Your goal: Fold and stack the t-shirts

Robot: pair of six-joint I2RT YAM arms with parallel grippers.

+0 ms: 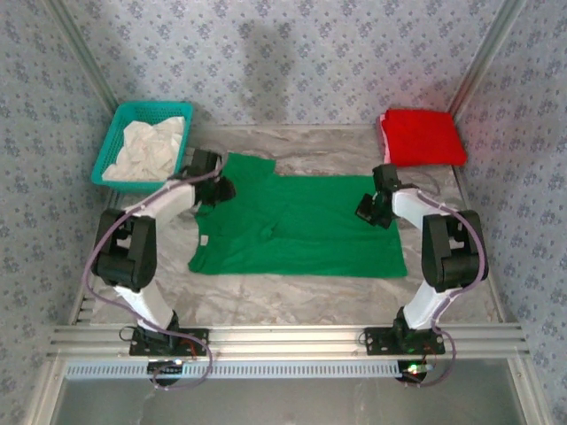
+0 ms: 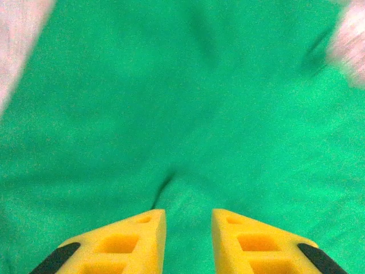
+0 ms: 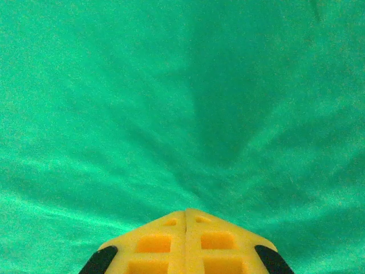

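Observation:
The green t-shirt (image 1: 297,232) lies spread flat across the middle of the table. The red t-shirt (image 1: 423,135) sits folded at the back right corner. My left gripper (image 1: 221,189) is just above the green shirt's upper left part, near a sleeve. In the left wrist view it (image 2: 188,220) is open, with a small ridge of green fabric (image 2: 182,194) between the yellow fingers. My right gripper (image 1: 368,210) is at the shirt's right edge. In the right wrist view it (image 3: 186,214) is shut, and creases in the green cloth (image 3: 188,114) fan out from its tips.
A teal mesh basket (image 1: 111,146) holding crumpled white cloth (image 1: 149,146) stands at the back left, close to the left arm. Patterned walls close in the table on three sides. Bare marbled tabletop (image 1: 292,297) shows in front of the green shirt.

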